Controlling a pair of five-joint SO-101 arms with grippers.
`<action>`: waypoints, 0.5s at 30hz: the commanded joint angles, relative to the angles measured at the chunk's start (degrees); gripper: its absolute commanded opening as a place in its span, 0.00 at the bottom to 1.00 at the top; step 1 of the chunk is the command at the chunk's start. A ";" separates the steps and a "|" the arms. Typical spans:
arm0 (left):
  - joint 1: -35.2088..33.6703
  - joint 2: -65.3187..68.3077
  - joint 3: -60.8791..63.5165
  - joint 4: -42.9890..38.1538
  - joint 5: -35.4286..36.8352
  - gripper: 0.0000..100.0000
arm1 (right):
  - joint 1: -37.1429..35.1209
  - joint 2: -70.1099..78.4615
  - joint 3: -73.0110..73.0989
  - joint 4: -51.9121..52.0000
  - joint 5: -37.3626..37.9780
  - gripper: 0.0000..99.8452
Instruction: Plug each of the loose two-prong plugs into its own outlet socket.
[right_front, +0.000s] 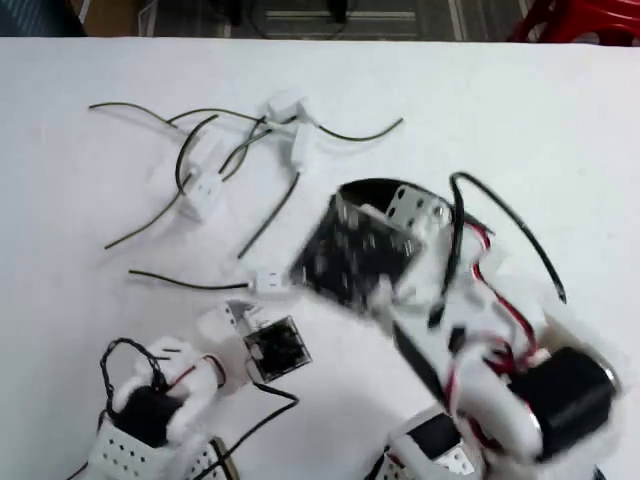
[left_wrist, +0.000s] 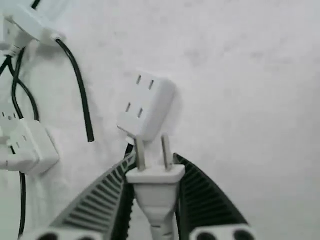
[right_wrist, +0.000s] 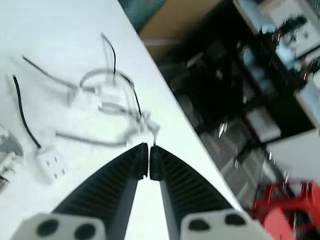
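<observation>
In the left wrist view my left gripper (left_wrist: 155, 175) is shut on a white two-prong plug (left_wrist: 155, 186). Its prongs point at a white outlet block (left_wrist: 146, 107) and reach the block's near edge. In the high view that gripper (right_front: 232, 315) sits near the table's front left, with the block (right_front: 268, 284) just beyond it. My right gripper (right_wrist: 149, 150) is shut with nothing in it, raised above the table; in the high view it is a blurred dark shape (right_front: 318, 262) beside the block. More white plugs (right_front: 300, 145) and another outlet block (right_front: 205, 190) lie farther back.
Loose black cable stubs (right_front: 150, 215) spread across the back left among the plugs. The right arm's body (right_front: 520, 380) fills the front right. The table's far edge (right_front: 320, 40) borders the room, with a red chair (right_front: 580, 20) beyond it.
</observation>
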 joint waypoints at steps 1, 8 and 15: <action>0.57 0.22 -2.73 5.45 -1.49 0.16 | 6.64 3.82 0.97 0.92 -0.09 0.02; -2.07 0.22 -2.99 3.43 -1.41 0.17 | 11.03 8.13 1.14 3.12 -0.18 0.02; -3.56 0.22 -3.16 1.41 2.20 0.16 | 11.12 17.80 0.88 4.18 -0.09 0.02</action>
